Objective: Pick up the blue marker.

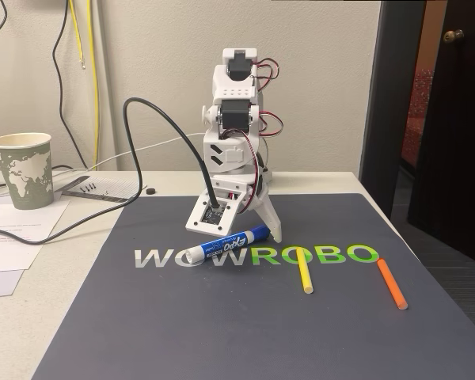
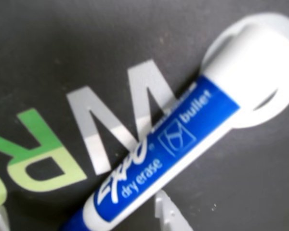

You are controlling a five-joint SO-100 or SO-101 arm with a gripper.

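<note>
Wrist view shows the blue marker slanting toward 2 o'clock, pincer fingers apart around it. Round and tilted, it could roll or twist away.

white arm folded, pincer low, pointing down, jaws open, whether moving unclear

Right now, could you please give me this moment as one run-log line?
phase: approach | target: thick blue-labelled white dry-erase marker lying flat on dark mat | gripper: low over marker, jaws open, whether moving unclear | not lifted
</note>
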